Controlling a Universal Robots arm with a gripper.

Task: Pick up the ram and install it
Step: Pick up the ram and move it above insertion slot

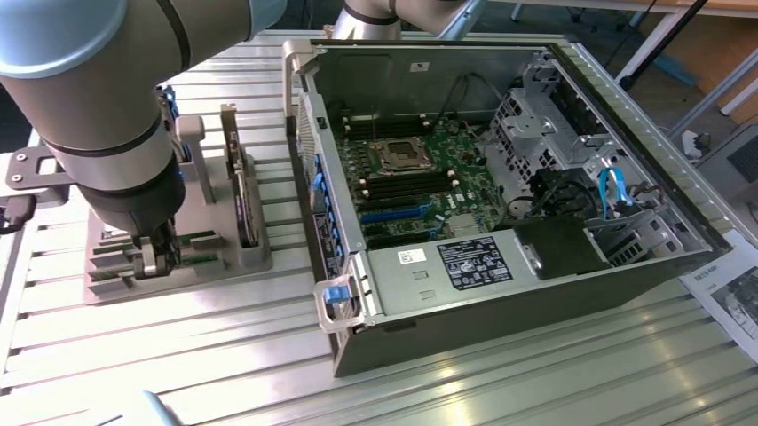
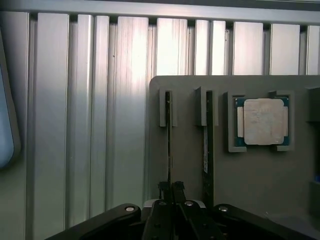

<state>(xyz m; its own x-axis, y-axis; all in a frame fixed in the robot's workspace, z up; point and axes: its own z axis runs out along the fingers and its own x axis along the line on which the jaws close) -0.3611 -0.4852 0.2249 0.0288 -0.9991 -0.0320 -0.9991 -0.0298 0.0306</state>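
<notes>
The ram (image 2: pixel 169 140), a thin dark strip standing on edge in the grey holder (image 2: pixel 260 180), runs lengthwise straight out from the gripper (image 2: pixel 171 187), which I see clenched on it.

I've got the grey holder block (image 1: pixel 255 257) on the ribbed aluminium bench (image 1: pixel 177 355), at the exterior view's left of the black computer case (image 1: pixel 498 297). In it, my tool (image 2: pixel 171 187) clasps the narrow green ram stick (image 2: pixel 168 145); its twin (image 2: pixel 206 145) stands between that and the square silver processor (image 2: pixel 263 121).

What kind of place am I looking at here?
Likely a robotics workshop for computer assembly: a robot arm works over a slatted aluminium table, an open computer case shows its motherboard, and the gripper is shut on the ram in a grey parts holder.
</notes>
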